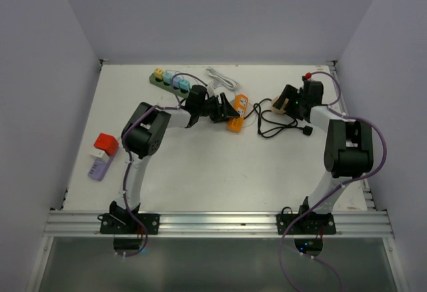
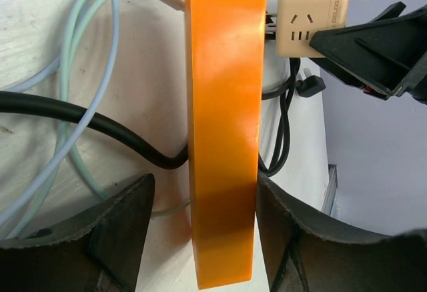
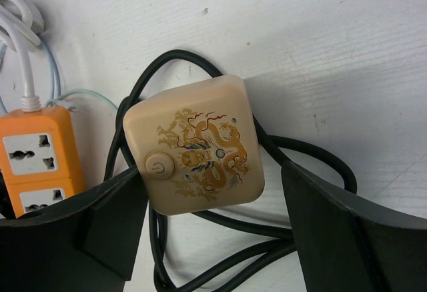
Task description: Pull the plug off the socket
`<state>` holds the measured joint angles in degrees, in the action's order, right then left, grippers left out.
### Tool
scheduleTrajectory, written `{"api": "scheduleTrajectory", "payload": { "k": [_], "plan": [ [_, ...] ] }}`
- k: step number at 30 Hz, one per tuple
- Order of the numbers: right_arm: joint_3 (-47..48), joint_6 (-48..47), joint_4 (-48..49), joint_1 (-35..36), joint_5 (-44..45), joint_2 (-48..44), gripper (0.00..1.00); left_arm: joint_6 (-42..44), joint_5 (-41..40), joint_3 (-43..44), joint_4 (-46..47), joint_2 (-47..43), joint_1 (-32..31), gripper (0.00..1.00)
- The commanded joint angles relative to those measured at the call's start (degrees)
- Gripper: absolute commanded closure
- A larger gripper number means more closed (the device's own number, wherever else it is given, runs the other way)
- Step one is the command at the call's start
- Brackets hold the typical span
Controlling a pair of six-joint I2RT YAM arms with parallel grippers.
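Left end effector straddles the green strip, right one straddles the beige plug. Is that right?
Not quite. The left end effector straddles the orange strip, as the left wrist view shows; the green strip lies apart, untouched. The right end effector does straddle the beige plug.

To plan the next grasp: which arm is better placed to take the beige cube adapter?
Right: the right gripper straddles the beige cube adapter, jaws open; the left gripper straddles the orange strip.
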<state>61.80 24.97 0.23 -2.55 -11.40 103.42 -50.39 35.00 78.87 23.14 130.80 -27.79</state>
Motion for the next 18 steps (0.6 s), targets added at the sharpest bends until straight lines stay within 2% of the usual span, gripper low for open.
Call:
{"api": "scheduleTrajectory", "payload": {
  "k": [1,10,12,18],
  "plan": [
    [0.2,-0.9,-1.6,-0.4,0.9,-3.7,0.18,4.3,-2.7,0.9,-5.5,-2.4,-0.1,0.33],
    [1.2,-0.6,-3.7,-0.4,-1.0,-5.9,0.16,10.3,-5.6,1.5,-13.9,-5.7,-0.2,0.13],
    [1.4,-0.5,-4.4,-0.4,-0.7,-6.6,0.1,11.5,-6.7,1.7,-16.1,-6.4,-0.2,0.1],
    [0.4,-0.5,-5.3,-0.4,-2.4,-9.0,0.08,14.0,-7.4,0.5,-18.5,-9.9,0.0,0.07]
  ]
}}
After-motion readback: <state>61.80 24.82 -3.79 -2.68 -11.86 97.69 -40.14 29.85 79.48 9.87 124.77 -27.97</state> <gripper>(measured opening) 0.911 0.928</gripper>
